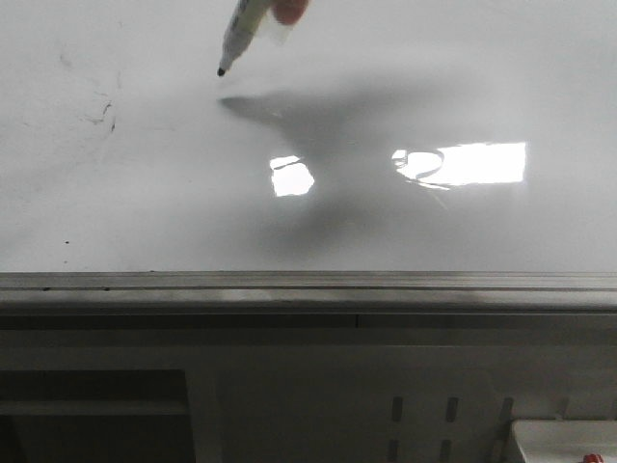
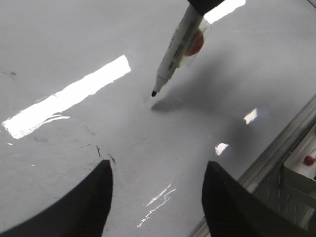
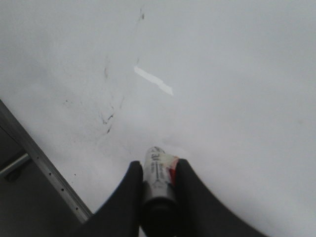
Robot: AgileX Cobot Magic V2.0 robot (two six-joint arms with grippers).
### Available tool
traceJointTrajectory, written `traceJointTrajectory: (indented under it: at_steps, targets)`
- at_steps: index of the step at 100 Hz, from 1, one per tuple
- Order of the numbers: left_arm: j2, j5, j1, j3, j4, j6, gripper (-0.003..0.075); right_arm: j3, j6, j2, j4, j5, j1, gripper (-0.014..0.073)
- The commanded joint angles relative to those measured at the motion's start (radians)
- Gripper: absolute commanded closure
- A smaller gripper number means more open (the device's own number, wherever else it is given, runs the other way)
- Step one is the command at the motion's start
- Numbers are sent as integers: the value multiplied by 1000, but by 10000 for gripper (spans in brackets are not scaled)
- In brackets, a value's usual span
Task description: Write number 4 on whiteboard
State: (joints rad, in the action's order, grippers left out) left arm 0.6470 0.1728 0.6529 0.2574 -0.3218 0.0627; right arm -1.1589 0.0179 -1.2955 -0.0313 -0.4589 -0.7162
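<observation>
Glossy white flat whiteboard [image 1: 145, 212] with a grey metal edge rail fills the front view, bare but for faint smudges, no number 4 on it yet; a slim white black-tipped marker [image 1: 235, 40] slants above it, tip apparently just off the surface. Left wrist view: left gripper [image 2: 157, 197] hangs with jaws spread wide, empty. Right wrist view: right gripper [image 3: 157, 185] is clamped round the marker barrel — light, stiff, likely slippery, so a mid-barrel hold suits.

Around the right gripper [image 3: 157, 183], clamped on the marker [image 1: 238, 36], bare whiteboard [image 1: 463, 227] lay open on every side but one. Only the grey edge rail [image 1: 308, 282] bounded it, well below the marker tip in the front view.
</observation>
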Motion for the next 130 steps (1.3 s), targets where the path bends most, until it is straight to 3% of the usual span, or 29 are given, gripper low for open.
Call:
traceJointTrajectory:
  at_steps: [1, 35, 77, 98, 130]
  targets:
    - [-4, 63, 3, 27, 17, 6, 342, -25, 8, 5, 11, 34, 7, 658]
    - [-4, 63, 3, 27, 17, 6, 342, 70, 8, -16, -11, 55, -49, 658]
    - [-4, 65, 3, 27, 17, 6, 342, 115, 8, 97, 0, -81, 43, 658]
    - [-4, 66, 3, 27, 17, 6, 342, 12, 8, 100, -9, -67, -20, 658]
    - [-4, 66, 3, 27, 17, 6, 342, -37, 8, 29, 21, -33, 16, 658]
